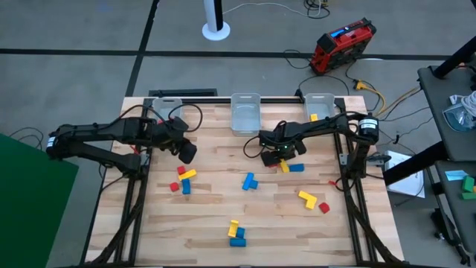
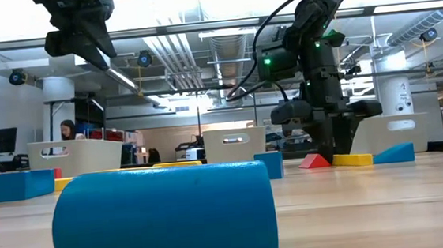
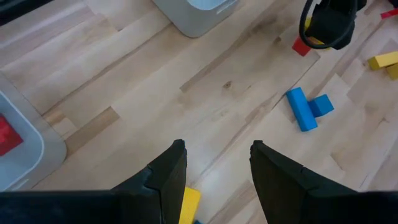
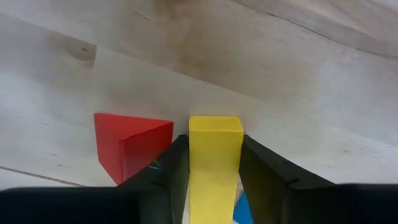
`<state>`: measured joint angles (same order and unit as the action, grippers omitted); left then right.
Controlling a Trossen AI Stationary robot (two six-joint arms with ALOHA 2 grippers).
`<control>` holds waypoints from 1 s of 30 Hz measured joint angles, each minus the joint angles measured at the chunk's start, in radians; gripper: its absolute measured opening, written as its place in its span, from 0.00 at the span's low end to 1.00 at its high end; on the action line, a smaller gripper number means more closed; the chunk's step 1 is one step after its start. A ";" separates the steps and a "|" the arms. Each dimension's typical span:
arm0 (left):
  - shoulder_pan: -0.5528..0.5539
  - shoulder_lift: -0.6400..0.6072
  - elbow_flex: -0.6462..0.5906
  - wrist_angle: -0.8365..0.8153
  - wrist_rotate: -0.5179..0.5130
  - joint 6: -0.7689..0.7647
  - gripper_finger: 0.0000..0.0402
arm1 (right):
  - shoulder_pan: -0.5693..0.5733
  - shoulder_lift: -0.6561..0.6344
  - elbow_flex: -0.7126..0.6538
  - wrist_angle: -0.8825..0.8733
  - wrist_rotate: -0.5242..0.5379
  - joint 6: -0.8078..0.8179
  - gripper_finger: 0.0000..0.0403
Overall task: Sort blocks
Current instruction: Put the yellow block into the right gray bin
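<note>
Right gripper (image 4: 210, 171) down at the table, right of centre, jaws closed against both sides of a yellow bar (image 4: 214, 155); the bar lies flat between the dark fingers (image 4: 171, 168) with its top face clear of them. Red wedge (image 4: 127, 146) sits just beside the bar on the wood, close to one finger; contact cannot be told. A sliver of a blue block (image 4: 239, 208) shows low by the other finger. From above, this gripper (image 1: 281, 156) sits in front of the middle bin (image 1: 245, 113), with a blue bar (image 1: 297, 168) just beside it. Left gripper (image 3: 217, 168) held above the table near the left bin (image 1: 167, 108), fingers (image 3: 169, 177) spread apart with nothing between them, bare wood showing in the gap; a yellow block (image 3: 189, 202) lies below, near one finger. Low view shows it (image 2: 93, 47) well off the surface. Rest of the blocks scattered on the table (image 1: 216, 231): a red, yellow and blue cluster (image 1: 183, 179) front left, a blue L-shape (image 1: 248, 181) at centre, a yellow L-shape (image 1: 306, 198) with a red piece (image 1: 324, 208) to the right, a yellow and blue pair (image 1: 236, 234) near the front edge. One yellow block (image 1: 314, 117) lies inside the right bin (image 1: 320, 104)
</note>
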<state>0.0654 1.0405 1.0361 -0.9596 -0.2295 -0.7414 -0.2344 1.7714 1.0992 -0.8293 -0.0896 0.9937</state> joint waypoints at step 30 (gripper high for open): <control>0.000 0.000 0.000 0.002 -0.001 -0.003 0.39 | -0.293 -0.296 0.164 -0.191 0.155 -0.181 0.24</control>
<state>0.0654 1.0401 1.0359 -0.9577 -0.2306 -0.7447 -0.5274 1.4756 1.2637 -1.0205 0.0655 0.8128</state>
